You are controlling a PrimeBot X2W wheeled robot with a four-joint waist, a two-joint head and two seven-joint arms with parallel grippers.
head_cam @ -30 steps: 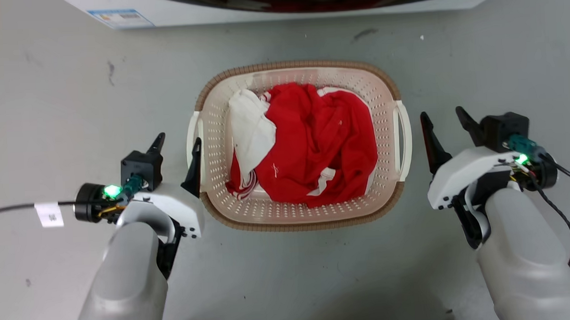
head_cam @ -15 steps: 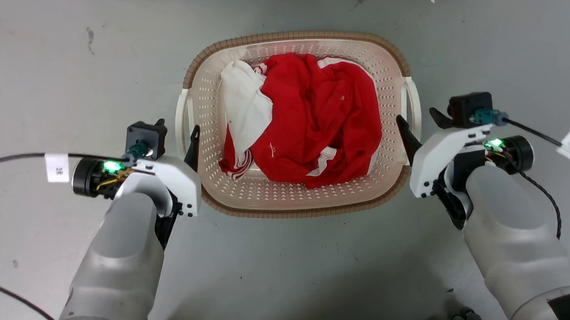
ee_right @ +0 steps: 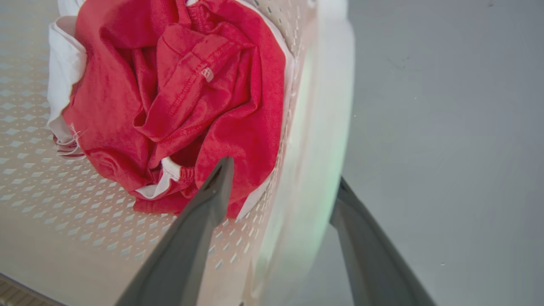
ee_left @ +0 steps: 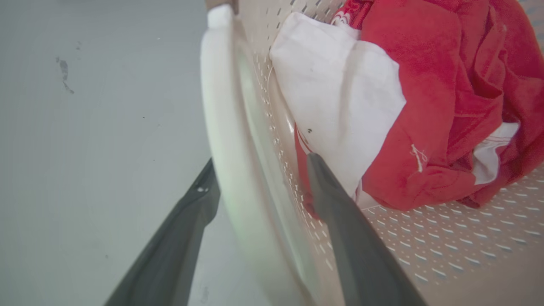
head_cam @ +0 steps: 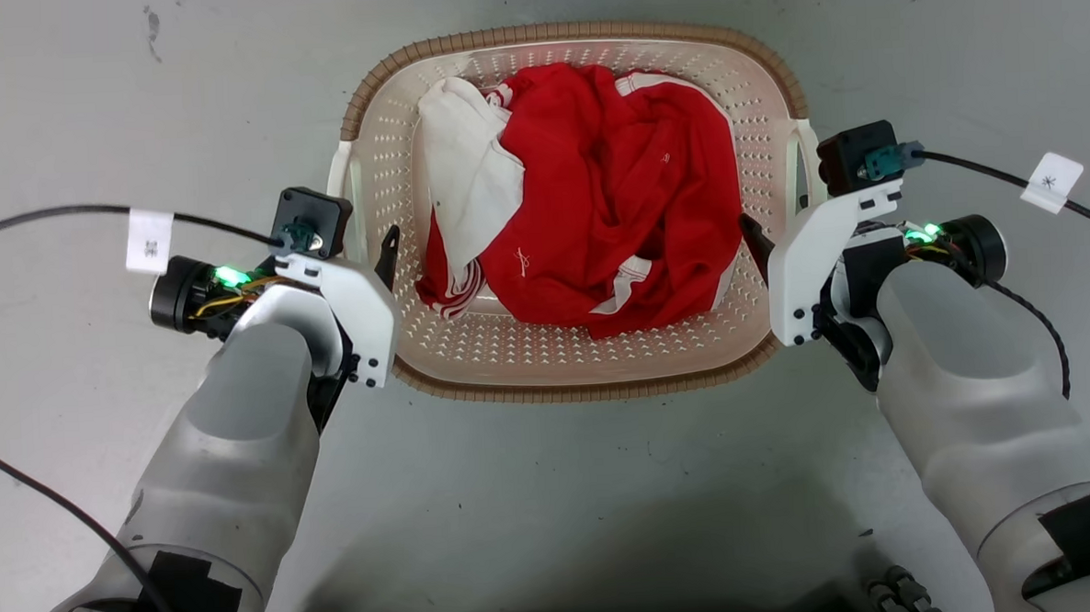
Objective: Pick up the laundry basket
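Note:
The laundry basket [head_cam: 585, 389], cream and perforated with a brown woven-look rim, stands on the grey floor holding a red garment [head_cam: 614, 202] and a white cloth [head_cam: 466, 181]. My left gripper [head_cam: 365, 236] is open and straddles the basket's white left handle [head_cam: 342, 191]. In the left wrist view the left gripper [ee_left: 259, 174] has one finger outside the handle [ee_left: 225, 127] and one inside the wall. My right gripper [head_cam: 777, 208] is open astride the right handle [head_cam: 805, 157]. In the right wrist view the right gripper [ee_right: 282, 176] brackets the handle [ee_right: 327, 106] the same way.
Bare grey floor [head_cam: 85, 105] surrounds the basket. Black cables with white tags [head_cam: 148, 240] [head_cam: 1050, 181] trail from both wrists. Dark parts of my own base [head_cam: 898, 594] show at the bottom edge.
The head camera has tipped down, so the washing machine left the picture. Both grippers moved down to straddle the basket's handles.

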